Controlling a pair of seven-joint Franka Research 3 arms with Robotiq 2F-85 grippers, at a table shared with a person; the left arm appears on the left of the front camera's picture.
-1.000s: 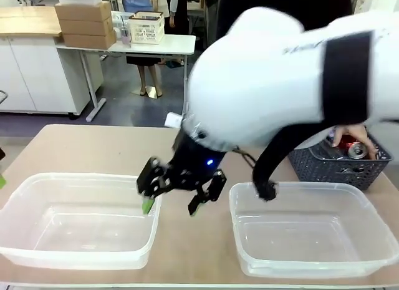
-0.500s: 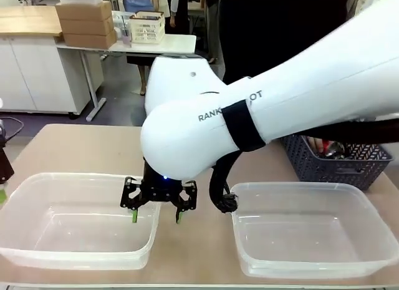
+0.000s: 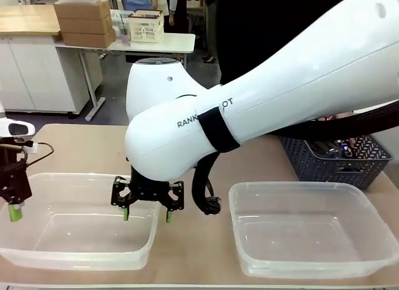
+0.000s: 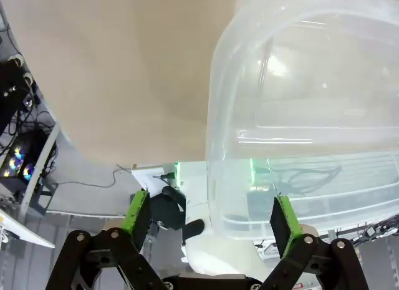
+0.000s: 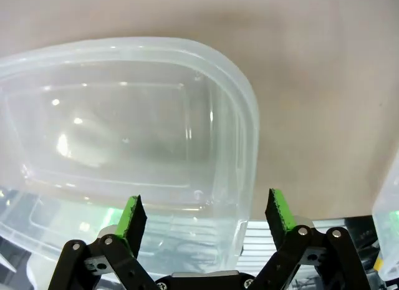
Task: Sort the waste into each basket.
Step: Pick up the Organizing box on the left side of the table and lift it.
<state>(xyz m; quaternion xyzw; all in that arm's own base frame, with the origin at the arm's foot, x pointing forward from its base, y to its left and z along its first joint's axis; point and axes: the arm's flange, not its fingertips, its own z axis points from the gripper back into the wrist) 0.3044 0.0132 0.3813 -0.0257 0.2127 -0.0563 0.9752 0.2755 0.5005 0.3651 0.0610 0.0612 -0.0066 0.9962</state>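
- Left gripper (image 4: pixel 209 216): you have it with the jaws spread wide and nothing between the green pads. In the front view it hangs at the table's left edge, just outside the near-left end of the left tub (image 3: pixel 62 177). In its own wrist view, a rounded corner of that tub sits just above the fingers.
- Right gripper (image 3: pixel 148 212): you have this one released too, with nothing held. Its jaws straddle the left tub's right wall, one pad inside the tub and one outside over the table (image 3: pixel 93 146). The wrist view shows the rim running up between the two fingers.
- Right arm (image 3: pixel 280 84): it comes in from the right and reaches across the middle, passing above the right tub (image 3: pixel 293 186).
- Left tub and right tub: you see them side by side on the near half of the table, apart from each other.
- Waste (image 3: pixel 346 146): it lies in the dark grey lattice basket (image 3: pixel 330 169), just behind the right tub's far-right corner. Bits of red and silver show above the rim, and the arm hides the rest, so you cannot count the pieces.
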